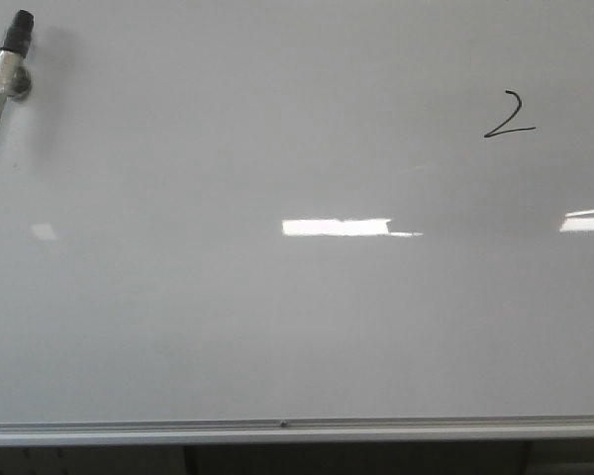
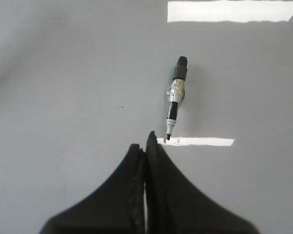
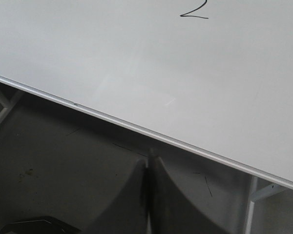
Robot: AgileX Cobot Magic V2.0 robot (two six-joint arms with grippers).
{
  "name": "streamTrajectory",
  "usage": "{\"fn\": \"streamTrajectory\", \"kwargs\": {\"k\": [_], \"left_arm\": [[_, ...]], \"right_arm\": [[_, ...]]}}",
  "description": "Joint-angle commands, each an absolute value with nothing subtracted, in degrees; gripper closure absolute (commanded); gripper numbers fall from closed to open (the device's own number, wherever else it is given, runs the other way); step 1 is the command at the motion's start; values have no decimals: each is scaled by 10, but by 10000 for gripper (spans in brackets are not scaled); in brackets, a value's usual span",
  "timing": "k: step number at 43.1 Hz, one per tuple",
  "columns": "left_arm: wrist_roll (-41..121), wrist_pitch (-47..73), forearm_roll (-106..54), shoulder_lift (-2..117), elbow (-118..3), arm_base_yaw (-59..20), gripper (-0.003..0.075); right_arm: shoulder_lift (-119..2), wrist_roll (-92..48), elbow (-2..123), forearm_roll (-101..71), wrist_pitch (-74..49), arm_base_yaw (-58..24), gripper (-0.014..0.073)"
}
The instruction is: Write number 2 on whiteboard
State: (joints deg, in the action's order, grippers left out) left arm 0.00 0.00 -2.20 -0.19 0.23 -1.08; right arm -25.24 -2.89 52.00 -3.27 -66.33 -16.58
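At the upper left of the front view a marker (image 1: 5, 67) sticks to the whiteboard (image 1: 277, 327); the number 2 (image 1: 508, 116) sits at the upper right, finished. The left gripper (image 2: 145, 146) has its fingers pressed together, empty, near the marker tip. The right gripper (image 3: 149, 163) is likewise closed, below the rail. Judging the writing done, both arms should simply keep off the ink.

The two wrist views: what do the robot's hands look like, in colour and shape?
Both look alike. The left hand has two matte black fingers, broad at the base and curving up to narrow tips. The right hand has the same black, flaring fingers. No cables or markings show on either.
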Motion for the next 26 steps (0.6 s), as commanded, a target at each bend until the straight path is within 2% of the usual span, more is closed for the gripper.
{"fn": "streamTrajectory", "kwargs": {"k": [1,26], "left_arm": [[0,-43,-27,-17,22,-11,741],[0,-43,-27,-17,22,-11,741]], "right_arm": [[-257,-31,532,-28,-629,-163,663],[-253,-31,529,-28,-627,-161,663]]}}
